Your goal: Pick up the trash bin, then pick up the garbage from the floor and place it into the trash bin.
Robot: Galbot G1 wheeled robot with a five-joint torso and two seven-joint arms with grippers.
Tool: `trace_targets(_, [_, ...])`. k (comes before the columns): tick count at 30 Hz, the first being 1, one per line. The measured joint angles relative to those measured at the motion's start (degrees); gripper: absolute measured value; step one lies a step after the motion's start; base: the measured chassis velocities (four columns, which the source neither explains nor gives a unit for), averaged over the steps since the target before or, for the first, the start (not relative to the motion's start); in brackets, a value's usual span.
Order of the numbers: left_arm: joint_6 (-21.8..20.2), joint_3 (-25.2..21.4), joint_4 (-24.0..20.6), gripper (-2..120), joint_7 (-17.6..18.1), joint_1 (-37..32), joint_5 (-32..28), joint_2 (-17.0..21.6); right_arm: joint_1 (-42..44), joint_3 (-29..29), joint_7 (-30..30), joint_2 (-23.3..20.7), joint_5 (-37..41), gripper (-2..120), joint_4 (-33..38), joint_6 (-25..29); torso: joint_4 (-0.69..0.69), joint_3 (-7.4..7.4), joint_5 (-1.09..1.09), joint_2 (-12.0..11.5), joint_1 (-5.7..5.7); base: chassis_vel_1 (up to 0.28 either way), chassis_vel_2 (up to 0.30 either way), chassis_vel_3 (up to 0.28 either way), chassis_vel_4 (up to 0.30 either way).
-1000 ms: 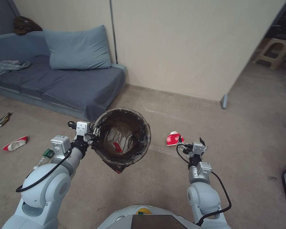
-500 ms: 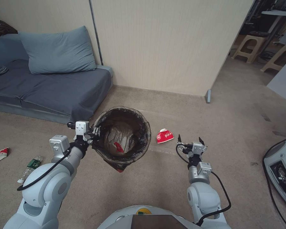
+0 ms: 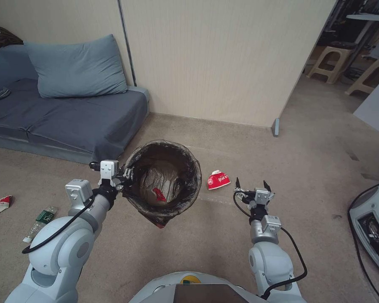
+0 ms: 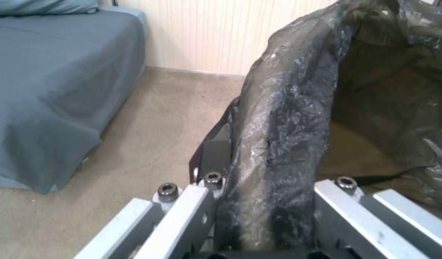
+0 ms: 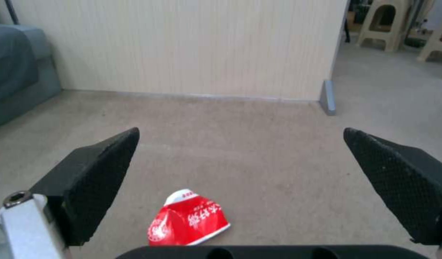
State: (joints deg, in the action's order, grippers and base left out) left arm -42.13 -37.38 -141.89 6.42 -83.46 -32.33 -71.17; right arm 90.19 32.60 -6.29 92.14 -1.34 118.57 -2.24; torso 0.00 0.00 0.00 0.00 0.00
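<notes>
My left gripper [image 3: 124, 179] pinches the bag-lined rim of the trash bin [image 3: 164, 181], held above the floor [image 3: 223, 235] with its mouth tilted up toward me. A crushed red-white cup [image 3: 218, 179] lies at the bin's 3 o'clock, long axis toward 2 o'clock, nothing blocking it. My right gripper [image 3: 252, 185], jaws spread, hovers at the cup's 4 o'clock.
</notes>
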Motion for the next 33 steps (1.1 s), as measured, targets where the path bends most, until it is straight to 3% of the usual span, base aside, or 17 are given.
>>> trace_targets(12, [0.00,-0.27,-0.17,6,-0.48,0.01,0.35,-0.03,-0.05,0.20,0.82,0.00,0.00,100,-0.23,0.70,0.00,0.00,0.00,0.00,0.00,-0.030,0.029,0.022,-0.030])
trace_targets(33, [0.00,-0.44,0.13,6,-0.95,0.07,0.51,0.40,-0.28,0.28,1.23,0.00,-0.33,100,-0.85,1.02,0.01,0.00,0.00,0.00,0.00,-0.106,0.104,0.104,-0.102])
